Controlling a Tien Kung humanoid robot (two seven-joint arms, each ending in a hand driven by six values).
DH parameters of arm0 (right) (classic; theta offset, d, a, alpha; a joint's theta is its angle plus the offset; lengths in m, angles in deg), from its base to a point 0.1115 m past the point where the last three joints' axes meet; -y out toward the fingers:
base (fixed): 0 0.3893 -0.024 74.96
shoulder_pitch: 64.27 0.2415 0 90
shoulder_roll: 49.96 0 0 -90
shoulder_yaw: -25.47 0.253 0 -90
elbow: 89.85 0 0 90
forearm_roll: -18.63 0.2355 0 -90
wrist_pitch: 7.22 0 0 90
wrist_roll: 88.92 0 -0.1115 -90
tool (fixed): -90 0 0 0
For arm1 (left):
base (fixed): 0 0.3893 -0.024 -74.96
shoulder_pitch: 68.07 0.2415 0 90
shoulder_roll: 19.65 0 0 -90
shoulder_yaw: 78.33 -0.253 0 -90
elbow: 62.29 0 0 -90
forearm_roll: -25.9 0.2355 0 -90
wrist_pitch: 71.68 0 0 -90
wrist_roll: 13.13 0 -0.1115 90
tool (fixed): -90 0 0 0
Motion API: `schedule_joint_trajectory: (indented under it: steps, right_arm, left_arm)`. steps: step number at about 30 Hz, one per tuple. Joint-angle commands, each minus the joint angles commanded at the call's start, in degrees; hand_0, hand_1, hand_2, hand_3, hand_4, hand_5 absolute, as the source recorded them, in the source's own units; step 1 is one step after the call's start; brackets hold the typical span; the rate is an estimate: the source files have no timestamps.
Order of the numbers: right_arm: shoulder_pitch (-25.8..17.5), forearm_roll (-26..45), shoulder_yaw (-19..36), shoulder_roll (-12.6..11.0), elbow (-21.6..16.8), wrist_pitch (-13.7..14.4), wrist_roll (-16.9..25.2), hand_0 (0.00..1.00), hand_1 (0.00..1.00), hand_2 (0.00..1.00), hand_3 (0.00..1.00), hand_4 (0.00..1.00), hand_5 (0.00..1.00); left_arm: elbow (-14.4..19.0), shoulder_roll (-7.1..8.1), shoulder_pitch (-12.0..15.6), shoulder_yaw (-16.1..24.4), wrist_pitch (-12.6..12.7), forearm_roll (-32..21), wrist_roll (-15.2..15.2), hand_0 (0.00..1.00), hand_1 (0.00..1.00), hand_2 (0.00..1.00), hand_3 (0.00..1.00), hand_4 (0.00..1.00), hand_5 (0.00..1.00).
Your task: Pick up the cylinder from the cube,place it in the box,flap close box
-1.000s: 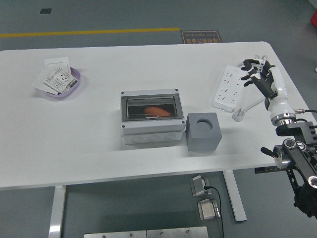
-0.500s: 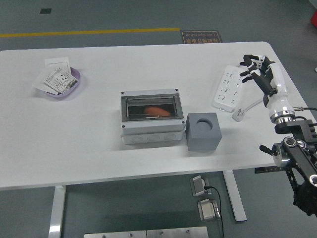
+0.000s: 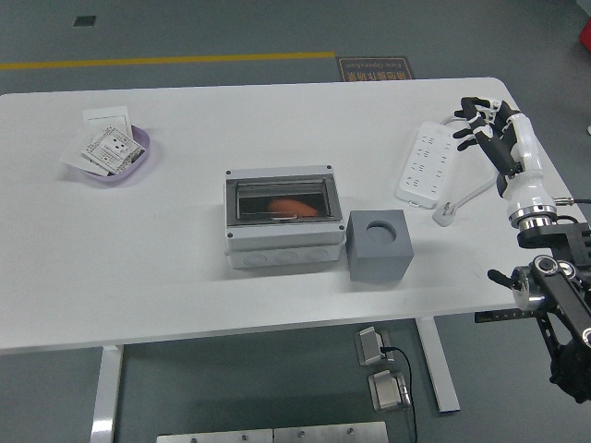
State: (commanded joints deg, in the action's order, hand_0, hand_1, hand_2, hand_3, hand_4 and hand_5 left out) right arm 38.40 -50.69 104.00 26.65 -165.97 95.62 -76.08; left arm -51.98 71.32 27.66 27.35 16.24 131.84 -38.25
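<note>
cylinder (image 3: pixel 294 206) lying left-right inside closed box (image 3: pixel 282 220) | right hand (image 3: pixel 489 134) fingers spread, empty, above power strip (image 3: pixel 428 162)

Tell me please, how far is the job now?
It looks nearly finished. The grey cube has an empty hole, an orange object lies inside the box, and its clear flap appears closed. The right hand holds nothing, fingers relaxed, over the power strip. Nothing visible seems left.

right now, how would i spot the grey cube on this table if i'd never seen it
On the white table, find the grey box with the clear lid near the middle. The cube sits against its right side, towards the near edge. It alone is solid dark grey with a round hole in its top.
</note>
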Motion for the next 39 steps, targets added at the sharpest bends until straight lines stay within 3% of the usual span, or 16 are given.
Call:
schedule_joint_trajectory:
  steps: [13, 25, 39]
  right_arm:
    - [-2.0, 0.8, 1.9, 0.8, -0.2, 0.4, 0.3, 0.323, 0.4, 0.59, 0.617, 0.884, 0.657]
    - [-3.9, 1.9, 4.0, 1.9, -0.5, 0.5, 0.7, 0.321, 0.397, 0.591, 0.613, 0.87, 0.654]
    - [-4.2, 3.3, 5.3, 2.5, -0.7, 0.1, 0.9, 0.321, 0.394, 0.59, 0.604, 0.823, 0.625]
  left_arm:
    - [0.0, 0.86, -0.1, -1.7, 1.0, -2.8, 0.6, 0.643, 0.692, 0.667, 0.673, 0.767, 0.505]
    - [0.0, 2.86, -1.5, -3.2, 1.4, -5.3, 0.2, 0.644, 0.692, 0.666, 0.674, 0.767, 0.506]
    - [0.0, 3.56, -1.3, -1.9, 1.7, -4.0, -0.6, 0.647, 0.692, 0.665, 0.676, 0.766, 0.506]
